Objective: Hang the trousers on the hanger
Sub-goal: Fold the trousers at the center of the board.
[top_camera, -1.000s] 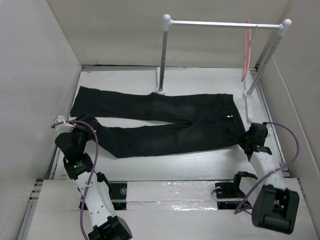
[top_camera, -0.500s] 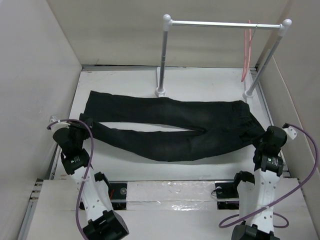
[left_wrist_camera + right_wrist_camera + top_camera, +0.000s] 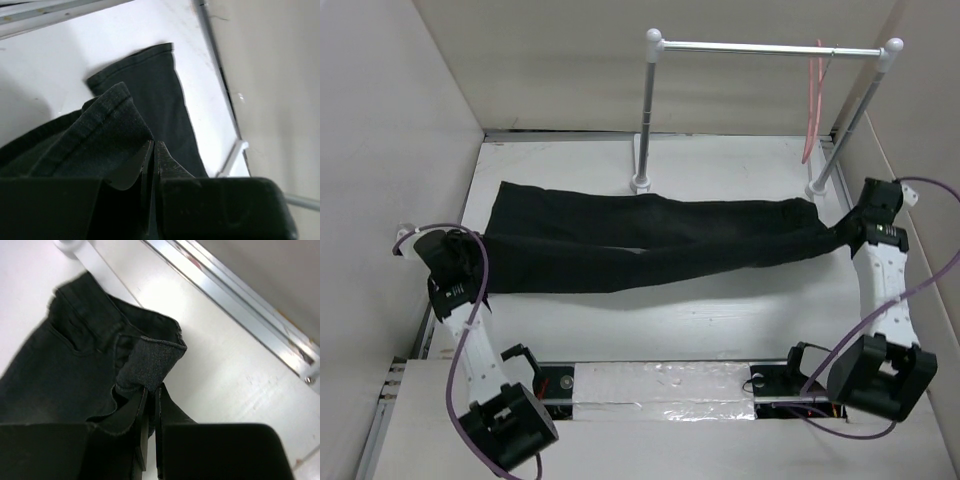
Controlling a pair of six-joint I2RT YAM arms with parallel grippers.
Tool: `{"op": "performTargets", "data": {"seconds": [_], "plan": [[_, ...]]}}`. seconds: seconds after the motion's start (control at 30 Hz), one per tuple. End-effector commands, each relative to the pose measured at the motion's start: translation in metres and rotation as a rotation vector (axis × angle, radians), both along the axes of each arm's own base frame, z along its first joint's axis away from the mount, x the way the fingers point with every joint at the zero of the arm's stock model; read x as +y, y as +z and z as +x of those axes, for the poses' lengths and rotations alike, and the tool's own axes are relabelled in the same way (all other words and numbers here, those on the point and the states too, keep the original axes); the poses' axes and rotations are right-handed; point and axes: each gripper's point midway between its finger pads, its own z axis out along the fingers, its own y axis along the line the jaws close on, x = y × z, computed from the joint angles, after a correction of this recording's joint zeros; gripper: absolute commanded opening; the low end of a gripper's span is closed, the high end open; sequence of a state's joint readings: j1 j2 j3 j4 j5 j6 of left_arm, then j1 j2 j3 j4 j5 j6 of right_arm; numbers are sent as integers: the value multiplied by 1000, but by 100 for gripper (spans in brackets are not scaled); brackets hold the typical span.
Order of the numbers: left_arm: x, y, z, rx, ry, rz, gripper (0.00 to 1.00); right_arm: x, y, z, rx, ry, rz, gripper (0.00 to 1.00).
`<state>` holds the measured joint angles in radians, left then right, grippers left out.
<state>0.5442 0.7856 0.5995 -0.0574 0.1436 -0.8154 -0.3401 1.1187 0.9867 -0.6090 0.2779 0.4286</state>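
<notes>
The left gripper [image 3: 154, 150], clenched on a leg hem, and the right gripper [image 3: 151, 392], clenched on the waistband, hold the black trousers [image 3: 650, 235] stretched across the bench [image 3: 720, 305], presumably for draping over the pink hanger [image 3: 812, 100].

Trousers [image 3: 650, 240] no longer flat w/ legs splayed: now pulled taut, both legs drawn together in one band nearer the rail [image 3: 770, 47]. Waistband end went from short of rail's R post foot to just beside it. Right gripper [image 3: 152, 388], pinching waistband, rose toward that post. Left gripper [image 3: 155, 146], pinching a leg hem, swung farther from rail.
</notes>
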Motion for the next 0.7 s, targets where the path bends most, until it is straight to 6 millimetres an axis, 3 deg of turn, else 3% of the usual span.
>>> {"op": "performTargets", "data": {"seconds": [0.0,0.07,0.1,0.13,0.2,0.23,0.3,0.33,0.37,0.47,0.63,0.67], "plan": [[29,32,12,-46,107,55,0,-16,50,48,-128,-12,-129,2],[32,30,16,-38,110,47,0,-12,61,68,-158,-5,-143,2],[36,29,21,-38,113,47,0,-6,50,81,-126,13,-140,2],[38,31,24,-40,116,49,0,-3,58,92,-137,20,-147,2],[44,26,33,-11,117,36,0,0,54,105,-111,14,-163,2],[46,26,36,-6,117,33,0,2,39,114,-66,20,-155,2],[50,18,47,11,112,9,0,4,46,130,-75,23,-165,2],[50,24,49,-4,105,13,0,8,35,139,-50,36,-165,2],[52,16,56,6,99,-2,0,6,40,146,-61,35,-174,2],[48,8,78,43,74,-14,0,5,26,162,-38,46,-170,3],[42,18,129,134,78,95,0,5,20,184,-32,62,-161,7],[31,16,140,152,45,122,0,5,18,185,-30,64,-158,8]]}}
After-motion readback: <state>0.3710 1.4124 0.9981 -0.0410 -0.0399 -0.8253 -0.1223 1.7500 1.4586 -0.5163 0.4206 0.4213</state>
